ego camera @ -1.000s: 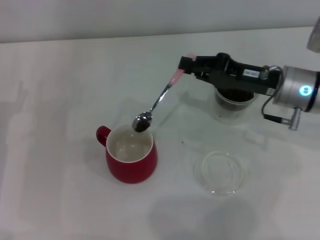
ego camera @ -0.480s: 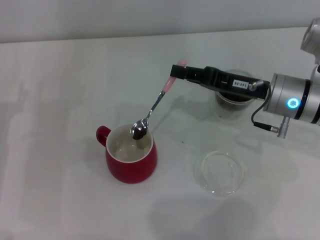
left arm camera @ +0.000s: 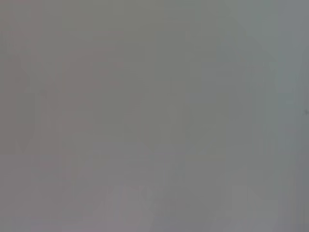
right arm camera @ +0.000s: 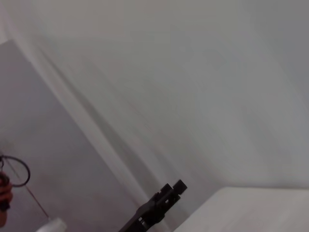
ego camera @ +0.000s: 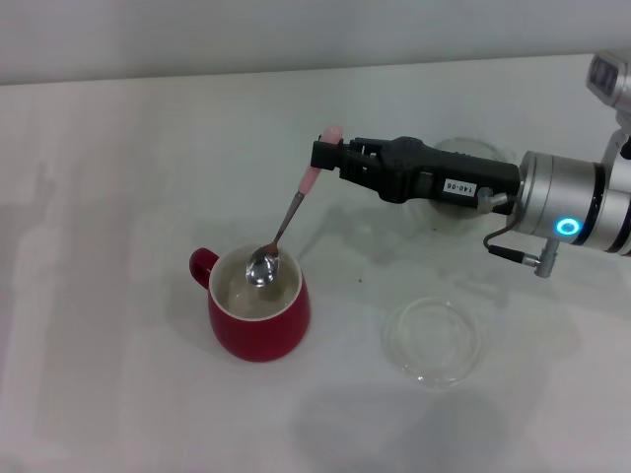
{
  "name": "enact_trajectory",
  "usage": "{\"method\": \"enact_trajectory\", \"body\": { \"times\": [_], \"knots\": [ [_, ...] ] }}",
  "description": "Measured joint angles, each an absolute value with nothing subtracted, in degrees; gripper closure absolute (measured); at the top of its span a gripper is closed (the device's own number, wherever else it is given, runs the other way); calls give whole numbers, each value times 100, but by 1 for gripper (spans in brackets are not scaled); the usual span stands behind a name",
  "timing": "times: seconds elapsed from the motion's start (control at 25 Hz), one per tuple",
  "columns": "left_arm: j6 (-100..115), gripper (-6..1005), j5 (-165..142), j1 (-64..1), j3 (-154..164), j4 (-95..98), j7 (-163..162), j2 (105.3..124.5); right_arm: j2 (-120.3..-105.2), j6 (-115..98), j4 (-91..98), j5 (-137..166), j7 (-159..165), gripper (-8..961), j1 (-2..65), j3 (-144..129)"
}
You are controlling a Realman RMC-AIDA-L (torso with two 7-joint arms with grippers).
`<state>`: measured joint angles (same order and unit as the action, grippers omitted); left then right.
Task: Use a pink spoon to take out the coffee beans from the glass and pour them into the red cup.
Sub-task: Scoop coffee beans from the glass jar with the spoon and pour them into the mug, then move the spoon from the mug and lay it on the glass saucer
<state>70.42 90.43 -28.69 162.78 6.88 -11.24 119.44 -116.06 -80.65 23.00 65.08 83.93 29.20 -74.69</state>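
White desk (ego camera: 118,394) fills the head view, with a pale wall beyond. Nearest, right of centre, lies a flat clear dish (ego camera: 434,340). Left of it stands the red cup (ego camera: 258,305), glossy, rigid and probably heavy enough to stay put; its loop handle faces left. Over its cream interior hangs the metal bowl of the pink spoon (ego camera: 286,222), tilted and looking empty. Light, stiff and smooth, the spoon is best held at the pink handle end, where the fingers of the right gripper (ego camera: 330,156) are clamped on it. Farther right, the glass (ego camera: 468,153) is mostly hidden behind the right arm; the coffee beans cannot be made out there or in the cup. Left gripper: visible at the bottom of the right wrist view; its wrist view shows only blank grey. Right wrist view shows wall and the dark left gripper.
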Motion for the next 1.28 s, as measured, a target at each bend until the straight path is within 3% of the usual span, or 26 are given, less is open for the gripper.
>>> {"method": "enact_trajectory", "body": {
  "times": [0.2, 0.4, 0.88, 1.0, 1.28],
  "knots": [
    [7039, 119, 9043, -2851, 16278, 678, -1125, 11944, -11608, -7996, 2261, 6325, 8091, 811, 2902, -7518],
    [7036, 119, 9042, -2816, 16278, 686, -1125, 11945, -11480, -8442, 2248, 5893, 8263, 811, 2642, -7298],
    [7038, 119, 9044, -2795, 16272, 666, -1125, 11937, -10809, -9802, 1868, 5882, 9422, 810, 1668, -6622],
    [7038, 119, 9044, -2799, 16276, 659, -1125, 11936, -10753, -9665, 1494, 5985, 9413, 811, 1649, -6660],
    [7060, 121, 9044, -2792, 16278, 650, -1125, 11935, -10775, -8906, 1400, 6499, 9456, 811, 1762, -6675]
  ]
}}
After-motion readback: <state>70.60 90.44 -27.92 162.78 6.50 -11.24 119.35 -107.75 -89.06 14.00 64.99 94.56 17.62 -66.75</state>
